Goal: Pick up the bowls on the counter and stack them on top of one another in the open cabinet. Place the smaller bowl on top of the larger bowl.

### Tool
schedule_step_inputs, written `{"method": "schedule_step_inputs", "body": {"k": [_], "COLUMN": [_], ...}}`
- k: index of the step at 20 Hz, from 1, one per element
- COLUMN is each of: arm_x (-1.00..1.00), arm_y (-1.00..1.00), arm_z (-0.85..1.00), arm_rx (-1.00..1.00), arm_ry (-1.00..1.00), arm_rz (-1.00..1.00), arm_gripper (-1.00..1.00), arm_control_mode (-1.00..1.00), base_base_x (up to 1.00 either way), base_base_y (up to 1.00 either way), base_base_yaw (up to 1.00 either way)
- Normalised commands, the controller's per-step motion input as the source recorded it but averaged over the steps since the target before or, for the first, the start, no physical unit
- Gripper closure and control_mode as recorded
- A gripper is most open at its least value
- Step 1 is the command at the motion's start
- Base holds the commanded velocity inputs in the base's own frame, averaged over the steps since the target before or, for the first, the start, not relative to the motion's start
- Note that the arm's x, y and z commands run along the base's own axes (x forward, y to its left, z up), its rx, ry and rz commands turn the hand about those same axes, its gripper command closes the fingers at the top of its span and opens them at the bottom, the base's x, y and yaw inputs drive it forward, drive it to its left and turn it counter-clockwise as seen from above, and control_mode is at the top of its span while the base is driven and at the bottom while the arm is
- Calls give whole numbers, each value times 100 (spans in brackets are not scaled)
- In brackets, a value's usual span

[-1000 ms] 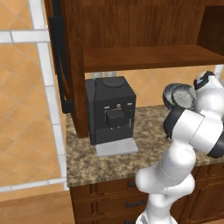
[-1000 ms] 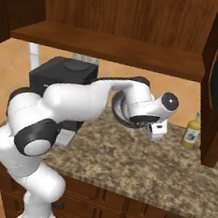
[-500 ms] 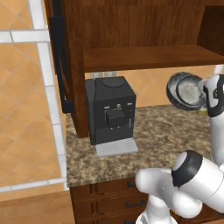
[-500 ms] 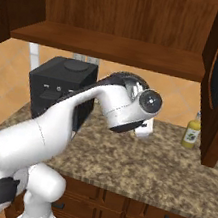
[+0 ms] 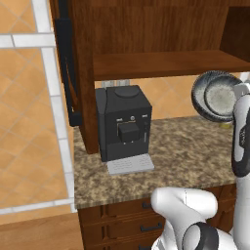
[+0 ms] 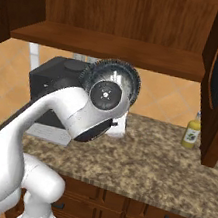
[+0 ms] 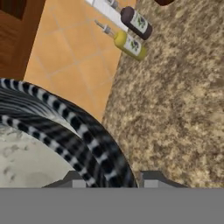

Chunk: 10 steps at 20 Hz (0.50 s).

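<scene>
Dark wood fills the background: the open cabinet (image 5: 161, 63), with its plain shelf bare, sits above and beyond the claw (image 7: 113, 179). The speckled granite table (image 5: 185, 141) lies below the claw. A black coffee machine (image 5: 124, 122) stands on it, well off to the claw's side.

Over the last second the arm has swung and carried its load up off the table, from just above the granite to almost shelf height. The lift looks still under way, and what remains after it is probably to reach in over the shelf and set the load down level.

The bowls hang in the air on the claw, tipped on edge with their mouths facing sideways. The larger bowl (image 5: 200, 97) is the dark striped outer ring. The smaller bowl (image 5: 220, 96), pale and speckled inside, appears nested in it, so the stacking order seems right already.

The claw is partly closed and pinches the wall at the rim. Both striped rims run between its two tips.

Ahead of the claw, close together, a yellow bottle (image 7: 127, 43) and a dark bottle (image 7: 136, 22) stand on the table by the wall.
</scene>
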Motion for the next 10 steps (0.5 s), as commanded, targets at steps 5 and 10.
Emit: {"method": "schedule_step_inputs", "body": {"k": [5,10], "arm_x": [-53,-3], "arm_y": [29,29], "arm_z": [95,66], "arm_rx": [7,26], "arm_ry": [5,-14], "arm_rz": [-6,-9], "arm_gripper": [100,100], "arm_control_mode": [-100,-100], "base_base_x": [0,0], "base_base_y": [0,0], "base_base_yaw": [0,0]}}
